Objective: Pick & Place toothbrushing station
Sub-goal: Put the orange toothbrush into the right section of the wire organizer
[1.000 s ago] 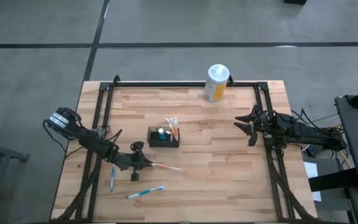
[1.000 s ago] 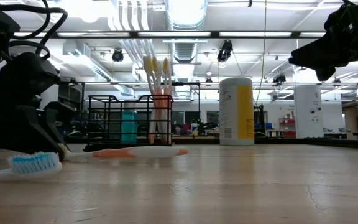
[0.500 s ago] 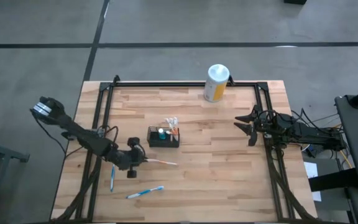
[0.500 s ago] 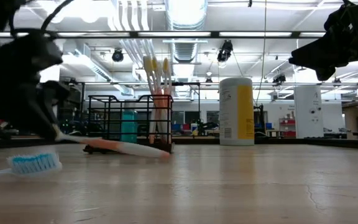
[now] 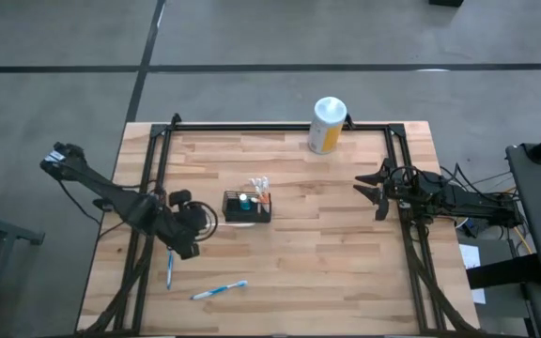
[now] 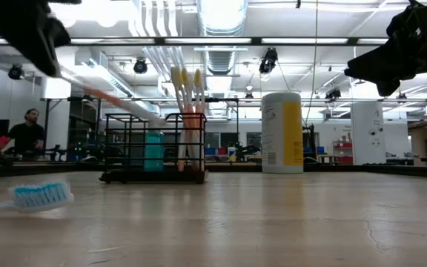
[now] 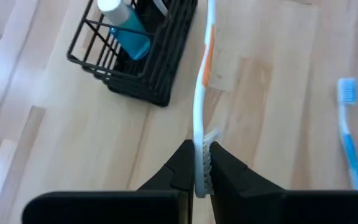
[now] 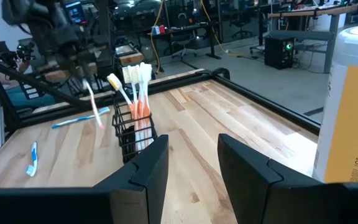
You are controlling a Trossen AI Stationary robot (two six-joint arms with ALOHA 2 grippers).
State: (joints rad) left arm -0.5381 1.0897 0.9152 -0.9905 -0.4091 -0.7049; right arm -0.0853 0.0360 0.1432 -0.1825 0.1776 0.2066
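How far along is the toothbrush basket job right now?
Done: several brushes stand in the black mesh basket. In hand: the left end effector grips an orange-and-white toothbrush, lifted near the basket. Left: two blue toothbrushes on the table. The right end effector waits, open.

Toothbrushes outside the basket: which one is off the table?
The orange-and-white toothbrush, clamped by its bristle end in the left gripper and lifted beside the black wire basket. The two blue toothbrushes lie flat on the table.
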